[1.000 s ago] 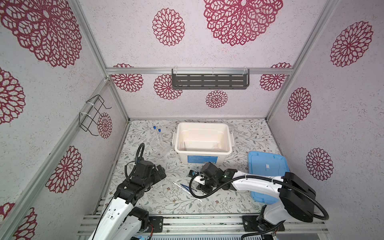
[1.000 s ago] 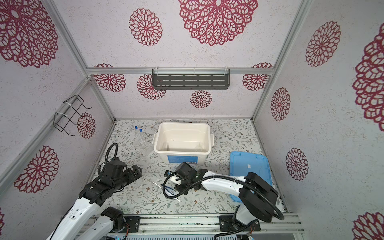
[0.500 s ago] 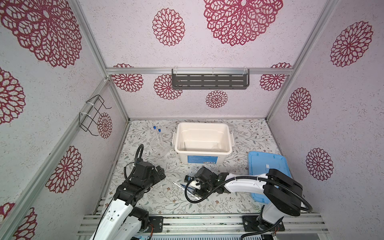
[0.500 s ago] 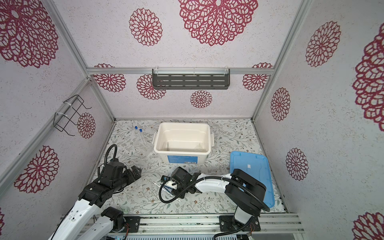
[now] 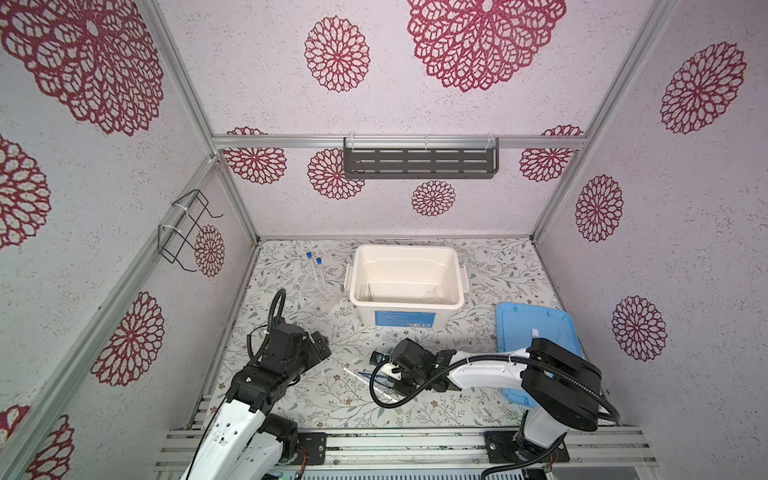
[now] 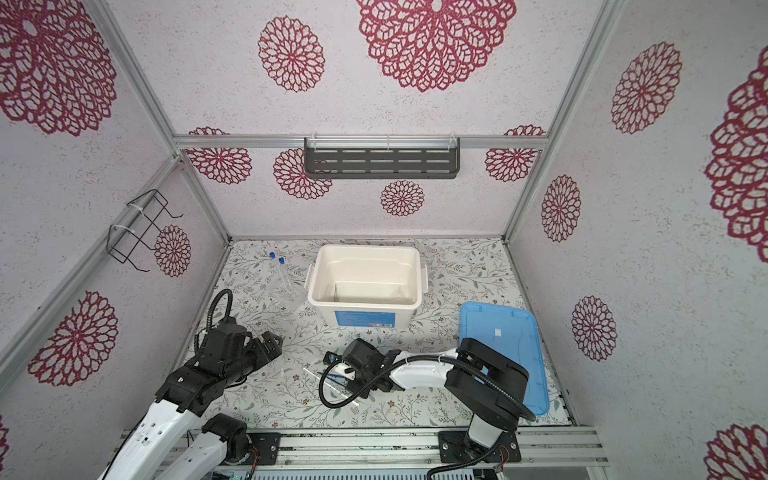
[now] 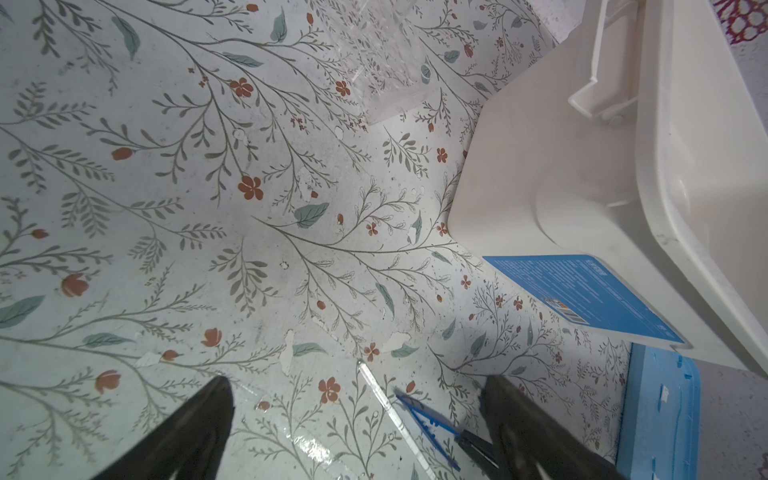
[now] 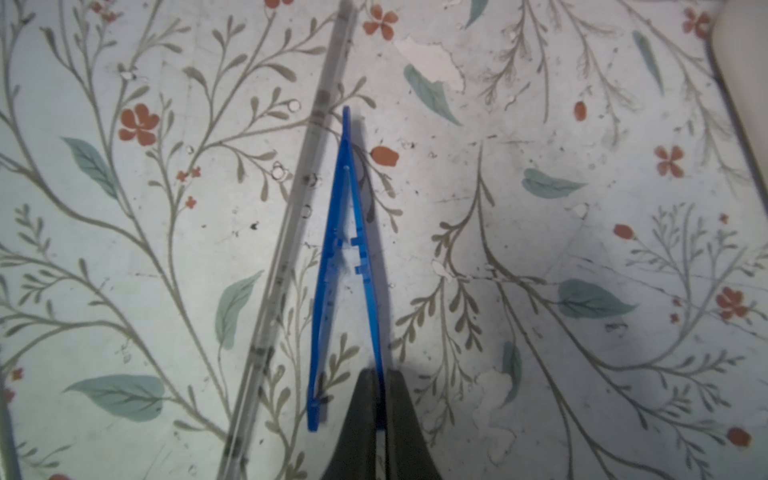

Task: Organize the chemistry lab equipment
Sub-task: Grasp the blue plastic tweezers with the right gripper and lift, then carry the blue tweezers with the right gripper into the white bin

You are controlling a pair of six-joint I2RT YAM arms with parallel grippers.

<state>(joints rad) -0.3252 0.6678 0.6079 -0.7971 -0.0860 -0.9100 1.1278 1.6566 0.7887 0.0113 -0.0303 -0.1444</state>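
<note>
Blue tweezers [image 8: 345,257] lie on the flowered table, legs spread. My right gripper [image 8: 380,399] is shut on one leg near its free end; the other leg lies loose beside it. A thin white stick [image 8: 291,232] lies alongside the tweezers, untouched. In both top views the tweezers [image 5: 368,375] and stick [image 5: 353,374] peek out from under the right wrist, at the front middle. My left gripper [image 7: 356,384] hovers open over the table to their left, holding nothing. Two clear tubes with blue caps [image 5: 314,266] stand in a see-through holder [image 5: 322,291] at the back left.
A big white tub [image 5: 405,248] stands open at the back centre. A flat blue lid [image 5: 536,328] lies to its right, under the right arm. A black cable loop [image 5: 376,395] hangs off the right wrist just above the table.
My right gripper has come down a little nearer the table, and its jaws have closed onto one leg of the blue tweezers. The left arm has hardly moved.
</note>
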